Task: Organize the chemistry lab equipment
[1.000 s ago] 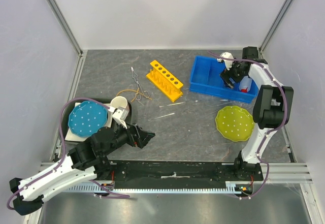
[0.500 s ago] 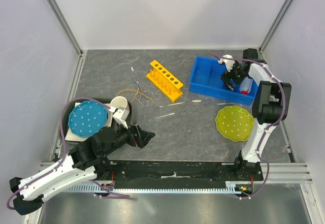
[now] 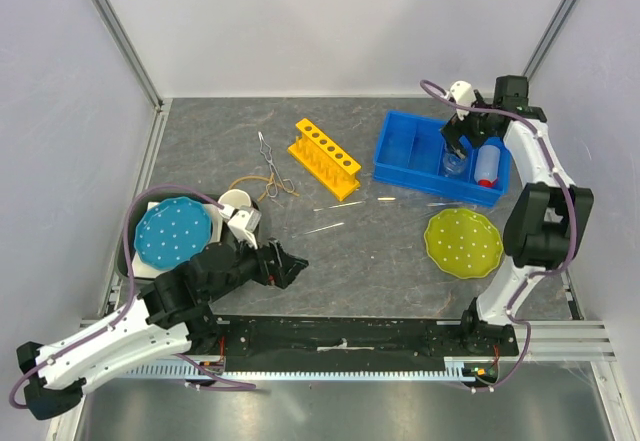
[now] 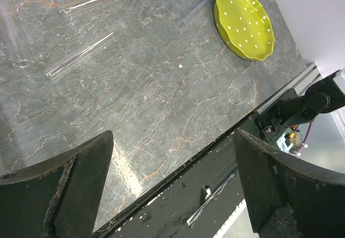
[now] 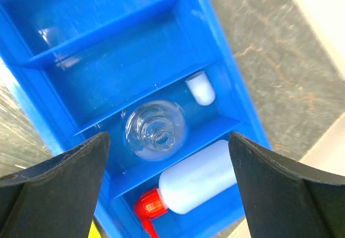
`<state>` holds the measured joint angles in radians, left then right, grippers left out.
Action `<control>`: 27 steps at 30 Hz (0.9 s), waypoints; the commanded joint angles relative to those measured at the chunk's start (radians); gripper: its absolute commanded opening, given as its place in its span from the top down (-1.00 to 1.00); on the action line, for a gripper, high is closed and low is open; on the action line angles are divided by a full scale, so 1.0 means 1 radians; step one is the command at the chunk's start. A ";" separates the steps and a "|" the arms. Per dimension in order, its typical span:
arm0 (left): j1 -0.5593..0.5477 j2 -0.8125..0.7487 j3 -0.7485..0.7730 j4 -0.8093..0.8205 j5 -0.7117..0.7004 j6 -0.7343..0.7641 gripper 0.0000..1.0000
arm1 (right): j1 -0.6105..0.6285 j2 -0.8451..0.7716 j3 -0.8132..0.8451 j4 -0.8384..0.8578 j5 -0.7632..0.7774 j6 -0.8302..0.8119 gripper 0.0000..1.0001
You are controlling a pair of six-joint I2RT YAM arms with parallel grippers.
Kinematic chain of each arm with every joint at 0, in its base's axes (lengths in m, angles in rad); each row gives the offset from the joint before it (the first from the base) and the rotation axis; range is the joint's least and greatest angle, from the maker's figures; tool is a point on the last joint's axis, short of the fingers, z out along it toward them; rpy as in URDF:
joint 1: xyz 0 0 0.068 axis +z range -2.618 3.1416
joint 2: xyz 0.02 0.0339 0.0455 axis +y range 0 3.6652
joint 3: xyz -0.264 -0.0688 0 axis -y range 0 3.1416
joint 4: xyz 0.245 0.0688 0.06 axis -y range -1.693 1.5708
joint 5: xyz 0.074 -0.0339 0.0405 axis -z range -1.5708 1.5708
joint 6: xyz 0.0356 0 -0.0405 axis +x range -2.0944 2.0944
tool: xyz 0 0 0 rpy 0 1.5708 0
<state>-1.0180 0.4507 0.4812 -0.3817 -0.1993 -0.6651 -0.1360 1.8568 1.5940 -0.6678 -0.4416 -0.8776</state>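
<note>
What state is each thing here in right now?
Bottle: lying in the bin's end compartment.
Flask: upright in the next compartment.
Rack: on the table, holes empty.
Rods: loose on the table.
Tongs: lying on the table.
Left gripper: open, empty.
Right gripper: open over the flask.

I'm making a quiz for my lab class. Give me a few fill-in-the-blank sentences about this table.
1. The squeeze bottle lies in a bin coloured ___.
2. Its nozzle is ___.
3. The right pincer above the glass flask is ___.
4. The holed rack is coloured ___.
Missing words: blue, red, open, yellow.
</note>
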 commanded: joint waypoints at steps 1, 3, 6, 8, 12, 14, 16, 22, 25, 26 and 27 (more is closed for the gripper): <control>-0.004 0.054 0.083 -0.042 -0.009 0.036 -0.96 | -0.004 -0.163 -0.008 0.011 -0.106 0.074 -0.96; -0.004 0.103 0.111 -0.066 -0.014 0.051 -0.96 | -0.005 -0.209 -0.069 0.025 -0.143 0.115 -0.96; -0.004 0.169 0.151 -0.089 -0.014 0.068 -0.97 | -0.004 -0.319 -0.184 0.083 -0.221 0.195 -0.96; -0.004 0.203 0.178 -0.101 -0.012 0.081 -0.97 | -0.004 -0.408 -0.247 0.140 -0.272 0.232 -0.96; -0.004 0.301 0.220 -0.129 -0.011 0.099 -0.97 | -0.004 -0.544 -0.432 0.237 -0.357 0.363 -0.96; -0.004 0.339 0.247 -0.147 -0.009 0.117 -0.99 | -0.005 -0.603 -0.491 0.282 -0.461 0.448 -0.96; -0.005 0.411 0.272 -0.172 -0.009 0.136 -1.00 | -0.005 -0.631 -0.577 0.312 -0.549 0.505 -0.96; -0.002 0.694 0.440 -0.292 -0.052 0.237 -0.99 | -0.004 -0.642 -0.761 0.373 -0.637 0.526 -0.96; -0.002 0.821 0.551 -0.364 -0.095 0.337 -0.94 | -0.004 -0.660 -0.782 0.367 -0.638 0.517 -0.96; -0.002 0.906 0.604 -0.378 -0.113 0.405 -0.87 | -0.005 -0.666 -0.787 0.369 -0.647 0.517 -0.96; -0.002 0.943 0.628 -0.399 -0.121 0.441 -0.85 | -0.004 -0.671 -0.795 0.369 -0.655 0.519 -0.96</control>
<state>-1.0180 1.2564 0.9836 -0.6769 -0.2459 -0.4294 -0.1375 1.2263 0.8074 -0.3660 -1.0084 -0.3721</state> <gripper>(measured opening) 0.950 0.982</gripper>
